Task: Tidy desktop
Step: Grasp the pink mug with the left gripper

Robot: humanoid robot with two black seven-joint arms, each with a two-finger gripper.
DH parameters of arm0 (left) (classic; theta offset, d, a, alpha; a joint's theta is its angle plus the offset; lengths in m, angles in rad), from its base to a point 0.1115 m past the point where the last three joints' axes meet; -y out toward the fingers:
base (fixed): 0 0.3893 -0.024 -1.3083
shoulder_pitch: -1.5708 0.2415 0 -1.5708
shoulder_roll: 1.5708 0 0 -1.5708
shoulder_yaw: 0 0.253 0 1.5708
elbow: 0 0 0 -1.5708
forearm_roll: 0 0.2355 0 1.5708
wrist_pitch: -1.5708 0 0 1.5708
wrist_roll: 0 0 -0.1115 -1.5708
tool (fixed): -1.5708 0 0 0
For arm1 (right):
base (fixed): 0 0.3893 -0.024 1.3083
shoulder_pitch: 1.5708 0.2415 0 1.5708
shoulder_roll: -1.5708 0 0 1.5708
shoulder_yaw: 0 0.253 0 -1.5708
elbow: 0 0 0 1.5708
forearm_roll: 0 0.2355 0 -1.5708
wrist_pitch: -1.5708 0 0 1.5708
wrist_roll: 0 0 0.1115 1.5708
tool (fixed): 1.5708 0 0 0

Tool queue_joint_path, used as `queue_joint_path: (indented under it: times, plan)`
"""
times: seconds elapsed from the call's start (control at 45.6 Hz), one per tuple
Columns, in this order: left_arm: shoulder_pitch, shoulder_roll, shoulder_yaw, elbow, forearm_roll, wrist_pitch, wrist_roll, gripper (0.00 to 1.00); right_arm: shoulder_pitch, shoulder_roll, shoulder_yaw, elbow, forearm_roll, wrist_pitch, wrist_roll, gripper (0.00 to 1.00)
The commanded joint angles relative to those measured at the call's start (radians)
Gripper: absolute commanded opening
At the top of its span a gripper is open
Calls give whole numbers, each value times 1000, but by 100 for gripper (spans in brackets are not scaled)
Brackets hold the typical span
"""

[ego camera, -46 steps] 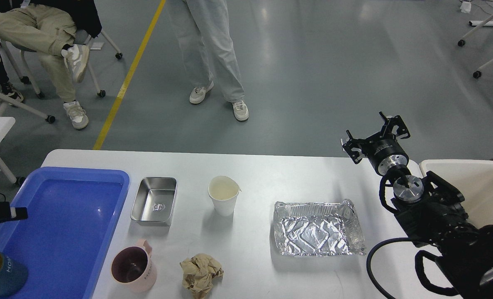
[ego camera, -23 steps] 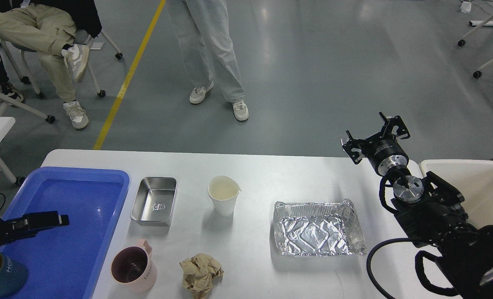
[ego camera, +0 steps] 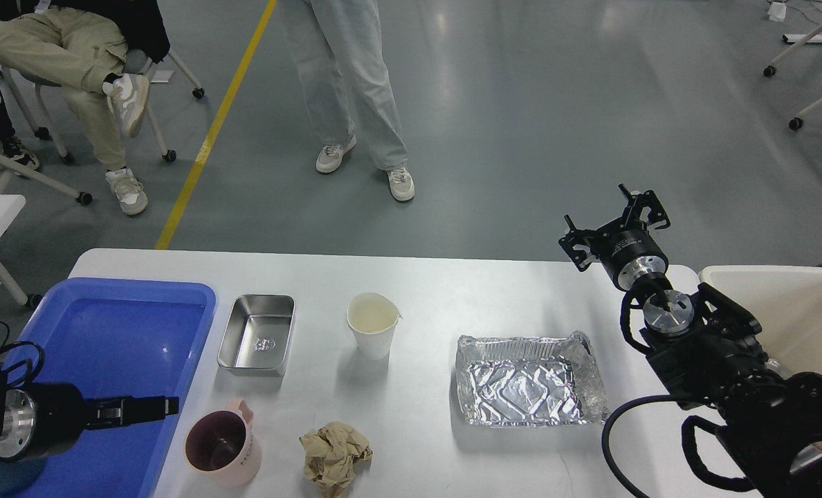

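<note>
- A tray covers the desktop's left end.
- Just right of it sits a metal pan, and a mug nearer the front edge.
- A paper cup stands mid-desktop, with a paper wad before it.
- A foil pan lies rightward.
- A bin is at the right end.

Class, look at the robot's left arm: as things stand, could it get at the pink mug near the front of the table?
Probably yes. The left claw points toward the pink mug with nothing between them; the blue tray lies flat below it.
</note>
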Motion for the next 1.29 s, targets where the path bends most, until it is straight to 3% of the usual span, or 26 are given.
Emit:
queue_joint_path:
  times: [0.0, 0.614, 0.855, 1.052, 1.272]
  plan:
    - [-2, -33, 22, 10, 6, 1, 0, 91, 3, 2, -2, 0, 0, 0, 0, 100]
    - [-19, -223, 117, 105, 43, 33, 37, 80, 8, 22, -3, 0, -1, 0, 2, 100]
    - [-48, -229, 140, 103, 43, 24, 37, 58, 8, 22, -3, 0, -1, 0, 2, 100]
    - [-62, -217, 143, 102, 43, -43, 49, 29, 9, 20, -3, 0, -1, 0, 2, 100]
    - [-88, -211, 143, 99, 40, -105, 57, 14, 8, 20, -3, 0, -1, 0, 2, 100]
